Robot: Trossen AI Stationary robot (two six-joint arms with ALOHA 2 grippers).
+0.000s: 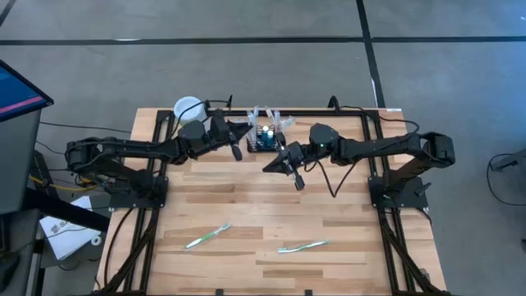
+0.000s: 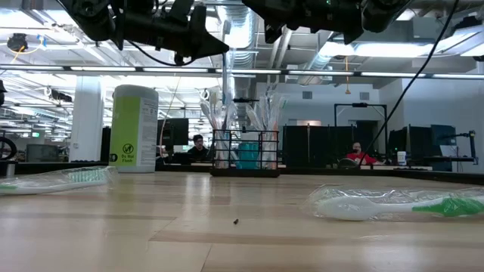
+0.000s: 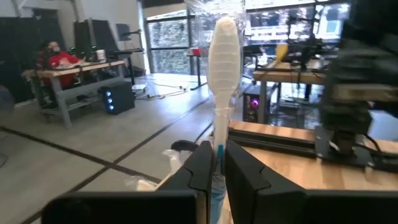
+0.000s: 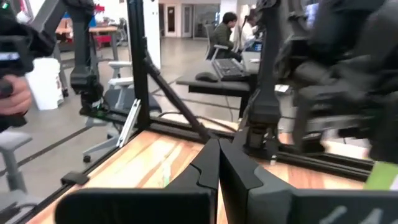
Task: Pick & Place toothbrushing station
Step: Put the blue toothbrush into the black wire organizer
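Observation:
The toothbrushing station, a black wire basket (image 1: 265,138) (image 2: 244,155), stands on its base at the table's far middle, with wrapped toothbrushes upright in it. My left gripper (image 1: 237,150) (image 3: 217,165) hovers just left of it, shut on a white toothbrush (image 3: 222,56) in clear wrap. My right gripper (image 1: 297,178) (image 4: 219,163) hangs shut and empty just right of and nearer than the basket. Two more wrapped toothbrushes (image 1: 207,236) (image 1: 302,246) lie flat near the front edge. My left gripper pinches the wrapped toothbrush between its two fingers (image 3: 200,163), on the handle (image 3: 219,134) below the head. The brush sticks out past the fingertips with its white head farthest from them, lifted clear of the table.
A pale-green cylinder with a white lid (image 1: 188,108) (image 2: 134,128) stands at the far left corner. The black frame rails (image 1: 374,164) run along the table's sides. Bare wood (image 1: 263,205) lies between the arms and the front toothbrushes.

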